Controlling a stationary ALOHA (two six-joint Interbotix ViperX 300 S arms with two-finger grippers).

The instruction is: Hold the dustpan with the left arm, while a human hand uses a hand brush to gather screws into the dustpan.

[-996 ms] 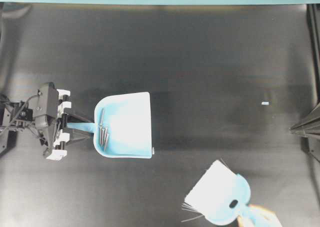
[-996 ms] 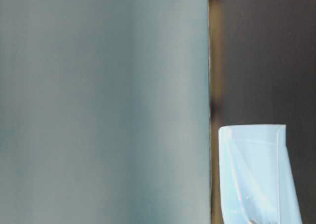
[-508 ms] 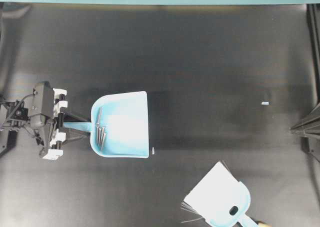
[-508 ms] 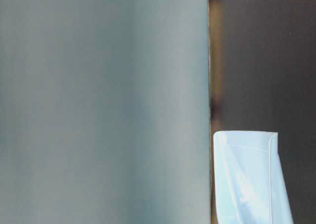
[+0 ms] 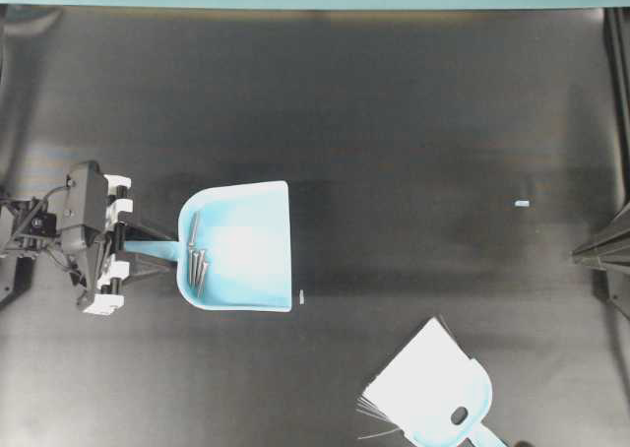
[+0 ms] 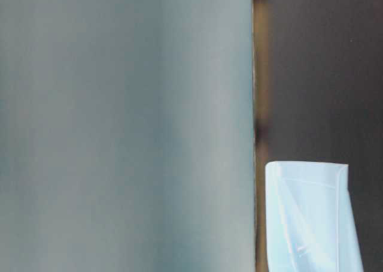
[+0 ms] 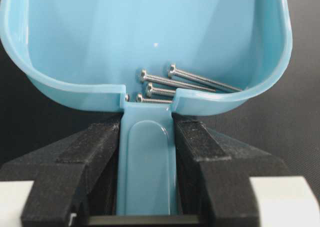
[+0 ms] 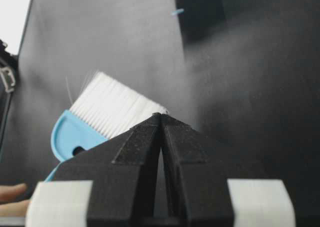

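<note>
Black matte table, hand brush lying near its lower edge, tiny pale fleck (far right)

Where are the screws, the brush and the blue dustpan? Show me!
screws [image 7: 185,82], left wrist view, on a shaft.
hand brush [image 5: 418,373], overhead view, on the white bristles.
dustpan [image 5: 251,250], overhead view, on the pan's bare floor.

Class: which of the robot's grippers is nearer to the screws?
Left. The left gripper clamps the dustpan handle just behind the screws; the right gripper, shut, is across the table.
</note>
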